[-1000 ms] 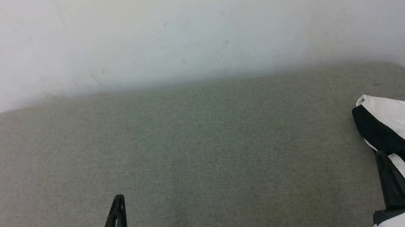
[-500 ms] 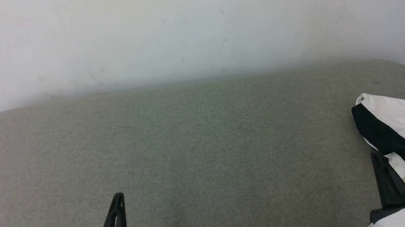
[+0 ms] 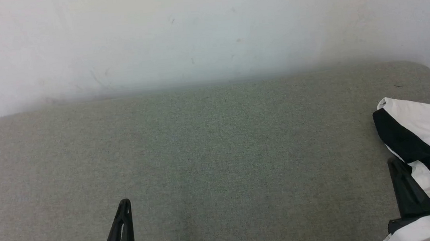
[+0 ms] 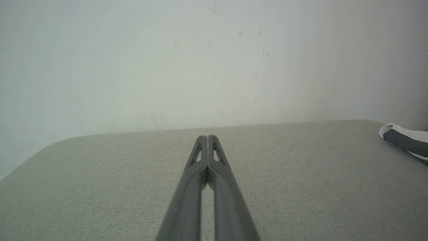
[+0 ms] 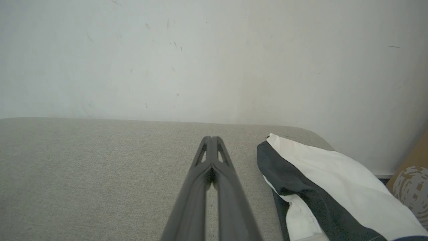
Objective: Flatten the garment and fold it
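1. Grey woven upholstery (image 3: 218,148) forms our work surface, running from our grippers to the wall.
2. Nearest us, the left gripper (image 3: 125,205) has its fingers pressed together, holding nothing, over bare fabric.
3. Our right gripper (image 3: 394,163) is likewise closed and empty, just beside the garment (image 3: 427,122).
4. The garment lies bunched at the surface's right end, with a black band across its white body. We judge it thin, light and limp, so it will sag and slide. We would take hold at a hem or seam edge.
5. Farthest stands a scuffed white wall (image 3: 205,25).
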